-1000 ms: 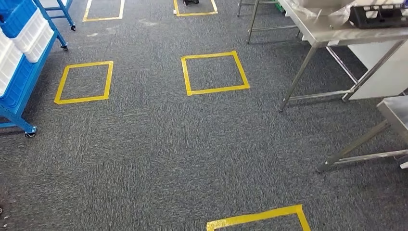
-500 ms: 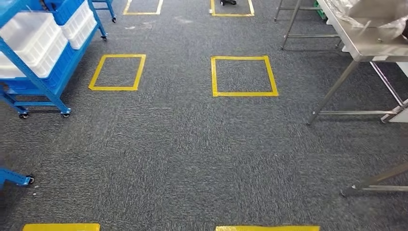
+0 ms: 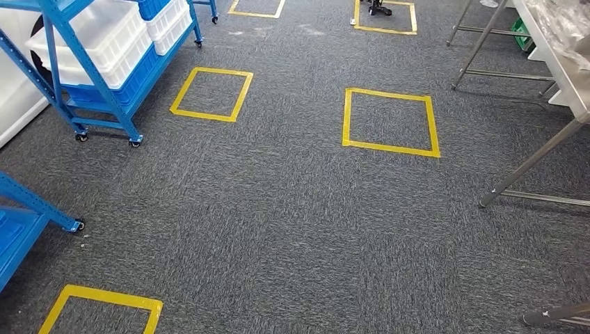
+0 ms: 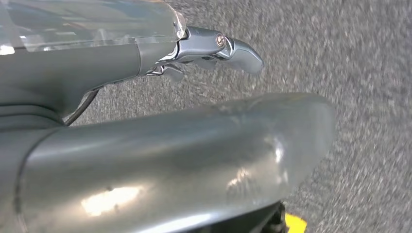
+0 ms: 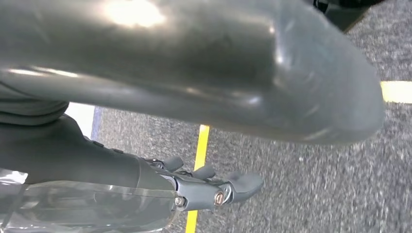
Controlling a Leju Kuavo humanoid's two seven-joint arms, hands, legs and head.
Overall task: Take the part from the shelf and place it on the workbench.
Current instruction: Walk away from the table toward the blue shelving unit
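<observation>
Two hands hang empty at our sides, since nothing is picked yet: left hand point(image 4: 160, 145) and right hand point(image 5: 194, 77) show fingers apart over grey carpet. Upper left of the head view holds the blue wheeled shelf point(image 3: 104, 90) with white plastic bins point(image 3: 104, 42); we cannot make out the part itself. The steel workbench point(image 3: 567, 76) sits upper right.

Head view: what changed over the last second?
The camera turned left, so the whole scene slid right; nothing on the floor moved itself. The blue shelf with white bins has come further into the picture, and the steel workbench has slipped toward the right edge. The yellow tape squares lie as before. No hand took or released anything.
</observation>
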